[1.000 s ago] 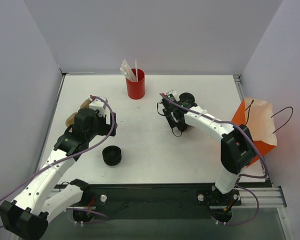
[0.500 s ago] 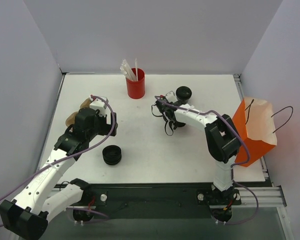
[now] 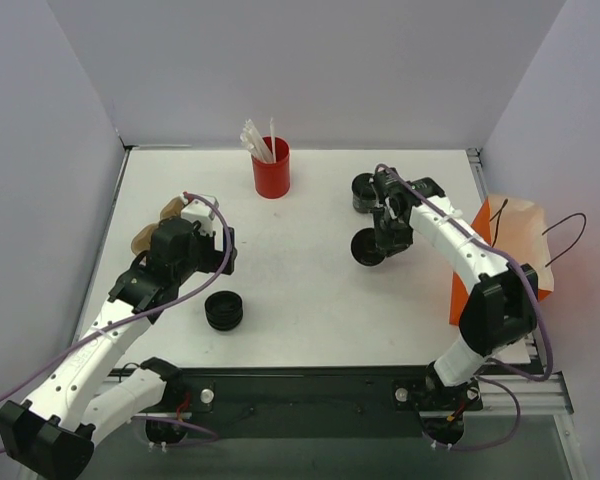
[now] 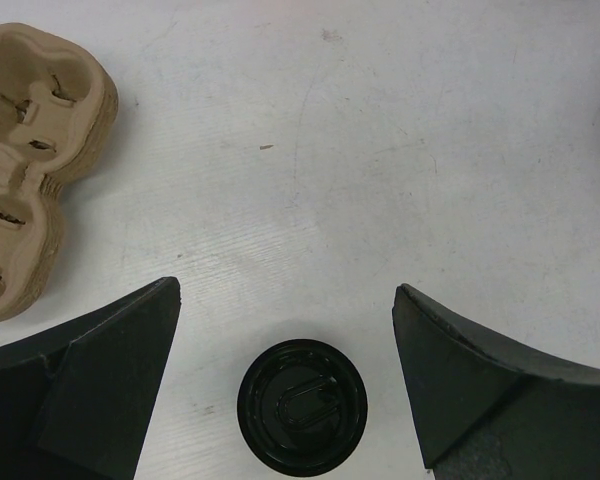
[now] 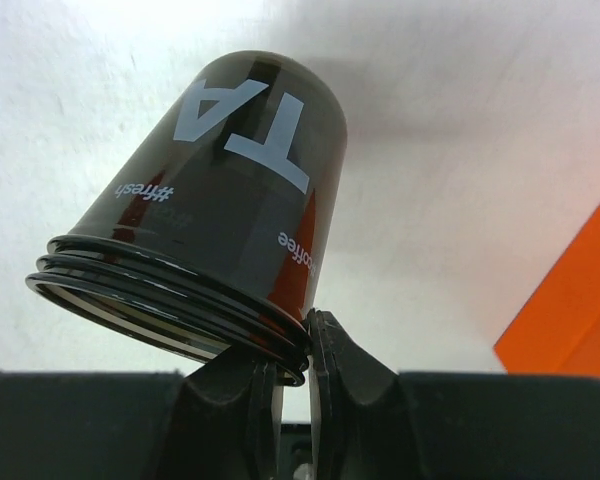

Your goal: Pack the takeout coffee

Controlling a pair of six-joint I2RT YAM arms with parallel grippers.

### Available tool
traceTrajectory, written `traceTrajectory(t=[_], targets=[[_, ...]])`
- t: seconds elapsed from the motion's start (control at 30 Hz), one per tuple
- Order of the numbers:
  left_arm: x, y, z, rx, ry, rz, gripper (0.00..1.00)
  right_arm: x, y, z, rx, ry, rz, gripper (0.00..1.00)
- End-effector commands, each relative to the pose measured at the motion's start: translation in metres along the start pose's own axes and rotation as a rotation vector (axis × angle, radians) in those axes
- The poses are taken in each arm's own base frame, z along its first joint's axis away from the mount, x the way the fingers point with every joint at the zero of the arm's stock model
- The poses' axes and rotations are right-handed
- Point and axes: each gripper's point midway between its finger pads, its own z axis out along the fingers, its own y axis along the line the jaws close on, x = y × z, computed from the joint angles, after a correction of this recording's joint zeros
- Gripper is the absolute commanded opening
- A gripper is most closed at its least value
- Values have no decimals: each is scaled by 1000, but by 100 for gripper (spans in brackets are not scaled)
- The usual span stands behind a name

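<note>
One takeout coffee cup (image 5: 235, 190), black with white lettering, hangs tilted in the right wrist view. My right gripper (image 5: 295, 350) is shut on the rim of its lid. From above, that cup (image 3: 367, 249) is right of the table's centre, with the right gripper (image 3: 382, 238) beside it. A second takeout coffee cup (image 3: 364, 192) stands just behind it. The orange paper bag (image 3: 515, 262) stands at the table's right edge. My left gripper (image 4: 285, 292) is open and holds nothing; it hovers above the low stack of loose black lids (image 4: 302, 405).
A red cup of white straws (image 3: 271, 168) stands at the back centre. Brown cardboard cup carriers (image 4: 25, 150) lie at the far left, beside the left arm. The lid stack (image 3: 224, 310) sits near the front left. White walls enclose the table on three sides.
The right gripper has shut on a cup's lid rim and the arm has swung right toward the bag with it. The left arm has stayed still.
</note>
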Motion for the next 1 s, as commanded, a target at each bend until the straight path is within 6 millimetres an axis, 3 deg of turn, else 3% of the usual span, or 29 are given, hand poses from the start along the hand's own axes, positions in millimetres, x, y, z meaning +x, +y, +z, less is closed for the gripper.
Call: traceTrajectory(t=[0.0,0.17,0.37,0.63,0.73,0.97], targets=[[-11,-1,-3,2,-50,5,97,45,7,7,-106,259,41,0],[-11,-2,-3,6,-48,6,97,31,18,21,-212,322,89,2],[-10,-2,-2,5,-42,9,97,18,11,36,-219,349,147,4],[-10,-3,-2,6,-42,12,97,-2,1,54,-220,339,211,26],[-10,-2,-2,3,-41,14,97,-16,-3,53,-222,305,237,33],[-8,-2,-1,0,-37,20,97,-43,-15,33,-242,208,282,36]])
